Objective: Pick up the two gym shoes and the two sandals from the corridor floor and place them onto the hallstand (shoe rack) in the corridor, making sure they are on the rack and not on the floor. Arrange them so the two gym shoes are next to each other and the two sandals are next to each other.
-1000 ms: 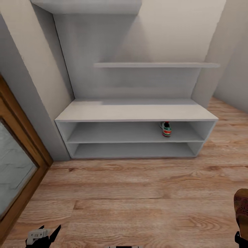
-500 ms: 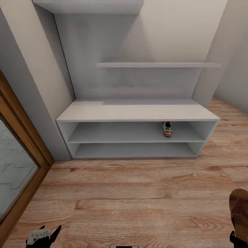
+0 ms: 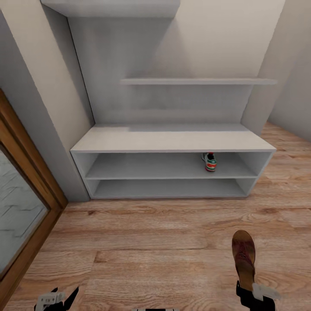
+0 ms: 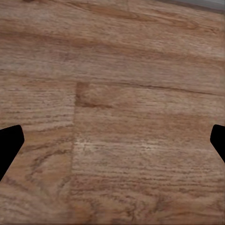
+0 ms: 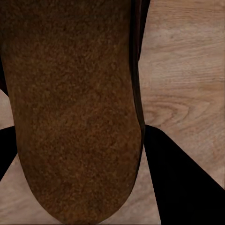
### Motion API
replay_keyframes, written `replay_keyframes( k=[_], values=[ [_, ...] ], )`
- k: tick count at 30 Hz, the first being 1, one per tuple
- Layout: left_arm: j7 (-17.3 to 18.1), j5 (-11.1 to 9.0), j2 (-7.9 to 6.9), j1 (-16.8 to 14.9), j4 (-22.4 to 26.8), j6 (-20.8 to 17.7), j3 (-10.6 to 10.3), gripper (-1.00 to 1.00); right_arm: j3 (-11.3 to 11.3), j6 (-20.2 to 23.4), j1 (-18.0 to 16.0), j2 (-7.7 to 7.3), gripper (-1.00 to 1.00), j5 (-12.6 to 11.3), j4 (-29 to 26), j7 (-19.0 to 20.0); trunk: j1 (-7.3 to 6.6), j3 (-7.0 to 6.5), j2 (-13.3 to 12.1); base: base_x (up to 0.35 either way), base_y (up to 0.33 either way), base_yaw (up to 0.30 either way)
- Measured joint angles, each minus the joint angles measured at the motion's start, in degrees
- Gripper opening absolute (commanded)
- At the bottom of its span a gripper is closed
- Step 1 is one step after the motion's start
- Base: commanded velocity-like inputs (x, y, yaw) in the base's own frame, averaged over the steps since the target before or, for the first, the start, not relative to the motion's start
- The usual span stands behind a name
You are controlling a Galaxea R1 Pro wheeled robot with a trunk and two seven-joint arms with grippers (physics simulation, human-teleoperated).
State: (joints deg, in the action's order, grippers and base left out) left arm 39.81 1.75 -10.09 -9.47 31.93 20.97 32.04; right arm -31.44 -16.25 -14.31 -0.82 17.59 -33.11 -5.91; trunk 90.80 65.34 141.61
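1. Head view: the sandal [image 3: 243, 257] sits at 5 o'clock, gripped by the right claw [image 3: 252, 290] above the floor [image 3: 151, 242].
2. One gym shoe [image 3: 210, 162] rests on the shoe rack's [image 3: 172, 140] upper shelf, at 1 o'clock.
3. The left claw [image 3: 56, 298], at 7 o'clock, is spread wide.

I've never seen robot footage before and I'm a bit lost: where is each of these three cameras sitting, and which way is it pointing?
Head view: on the robot's head, looking forward and down at the hallstand holding a gym shoe; both grippers at the bottom, right gripper holding a sandal.
Left wrist view: near the left gripper, open, facing the corridor floor.
Right wrist view: near the right jaws, facing the sandal's footbed.
Shared: sandal and floor.
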Motion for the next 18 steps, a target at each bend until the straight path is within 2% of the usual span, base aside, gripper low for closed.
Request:
replay_keyframes(
  k=[5,8,11,14,15,16,18],
  values=[
    [0.05,0.6,0.37,0.14,-0.13,0.01,-0.17,1.0,0.99,0.28,-0.08,2.45,-1.0,-0.04,-3.99,-0.1,0.0,0.0,0.0,0.0,0.0,0.0],
    [0.08,1.21,0.45,0.23,-0.16,0.0,-0.15,1.0,1.17,0.49,-0.23,4.85,-1.0,0.19,-5.77,-0.01,0.0,0.0,0.0,0.0,0.0,0.0],
    [0.1,1.34,0.47,0.31,-0.16,0.04,-0.14,1.0,2.19,0.84,-0.52,6.01,-1.0,0.23,-6.18,0.0,0.0,0.0,0.0,0.0,0.0,0.0],
    [0.62,1.42,0.48,0.39,-0.22,0.09,-0.12,1.0,6.76,3.49,-1.35,6.62,-1.0,0.18,-6.39,-0.02,0.0,0.0,0.0,0.0,0.0,0.0],
    [1.92,1.45,0.44,0.78,-0.24,0.38,-0.09,1.0,10.05,6.37,-2.09,6.82,-1.0,0.16,-6.48,-0.04,0.0,-0.01,0.0,0.0,0.0,0.0],
    [3.23,1.37,0.4,1.15,-0.21,0.83,-0.03,1.0,12.04,8.55,-2.74,6.99,-1.0,0.01,-6.56,-0.08,0.0,0.0,0.0,0.0,0.0,0.0],
    [6.3,1.14,0.21,1.67,-0.22,1.98,0.27,1.0,14.37,12.55,-4.38,7.53,-1.0,-0.13,-6.76,-0.12,0.0,-0.01,0.0,0.0,0.0,0.0]
  ],
)
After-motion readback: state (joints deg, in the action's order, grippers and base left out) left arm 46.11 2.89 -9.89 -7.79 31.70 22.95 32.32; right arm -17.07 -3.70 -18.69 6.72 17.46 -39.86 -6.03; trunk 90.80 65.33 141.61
